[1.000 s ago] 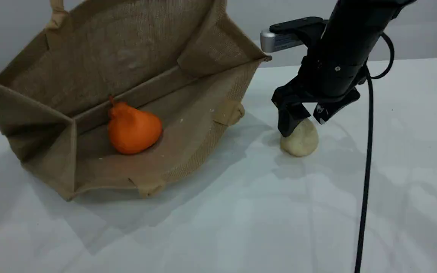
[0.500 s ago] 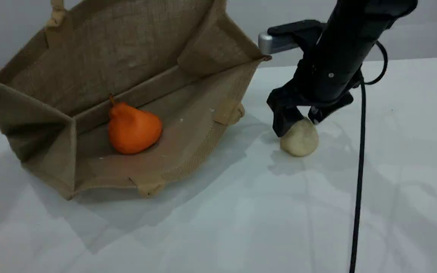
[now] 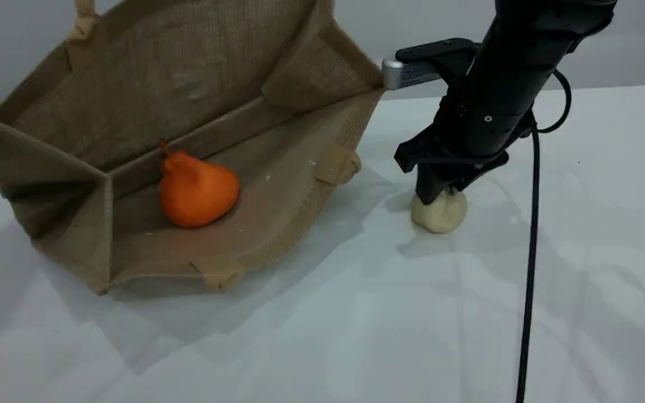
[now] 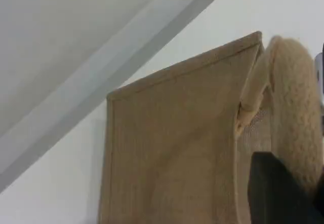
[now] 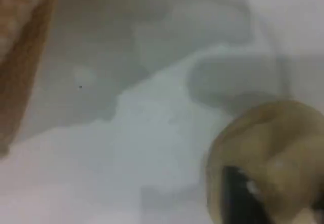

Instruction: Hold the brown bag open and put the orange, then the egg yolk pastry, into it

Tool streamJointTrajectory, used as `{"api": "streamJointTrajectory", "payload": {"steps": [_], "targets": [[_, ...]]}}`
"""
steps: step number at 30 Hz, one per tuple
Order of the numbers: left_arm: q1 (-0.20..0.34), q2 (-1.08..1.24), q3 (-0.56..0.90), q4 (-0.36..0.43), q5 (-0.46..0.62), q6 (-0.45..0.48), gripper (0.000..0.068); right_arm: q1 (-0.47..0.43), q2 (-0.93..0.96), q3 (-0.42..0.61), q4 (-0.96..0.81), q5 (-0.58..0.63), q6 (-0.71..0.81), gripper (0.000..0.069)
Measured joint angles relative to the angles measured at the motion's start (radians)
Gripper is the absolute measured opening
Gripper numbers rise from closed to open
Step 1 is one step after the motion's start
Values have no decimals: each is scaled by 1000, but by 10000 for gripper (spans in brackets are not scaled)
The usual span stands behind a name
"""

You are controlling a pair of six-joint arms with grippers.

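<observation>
The brown bag (image 3: 216,84) lies on its side with its mouth held wide toward the camera. The orange (image 3: 196,190) rests inside it on the lower wall. One padded handle (image 3: 83,11) rises out of the top edge. In the left wrist view that handle (image 4: 296,112) is pinched at my left gripper (image 4: 291,183), which is shut on it. Right of the bag, the egg yolk pastry (image 3: 440,215) sits on the table. My right gripper (image 3: 440,193) is closed down on its top and squeezes it. The pastry (image 5: 273,143) fills the lower right of the right wrist view.
The white table (image 3: 356,336) spreads around the bag. A black cable (image 3: 529,252) hangs from the right arm down to the front edge. The bag's other handle (image 3: 339,165) is folded under the bag's front edge, with only its ends showing.
My right gripper has come down over the pastry and closed its jaws on it, pinching the lump narrower. The bag and the orange have not moved.
</observation>
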Motion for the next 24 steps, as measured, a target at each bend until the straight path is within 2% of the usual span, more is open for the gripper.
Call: {"api": "streamJointTrajectory", "payload": {"steps": [3,5,11,15,20,24], "targets": [[0,0,0,0,0,0,81,0,-1,0,-18,19,-1,84],[0,0,0,0,0,0,81,0,-1,-1,-21,40,0,44],[0,0,0,1,0,0,81,0,-44,2,-115,124,71,29],[0,0,0,1,0,0,81,0,-119,26,-138,129,86,27],[0,0,0,1,0,0,81,3,-262,128,-128,48,81,27],[0,0,0,1,0,0,81,12,-389,248,-77,-35,53,27]]}}
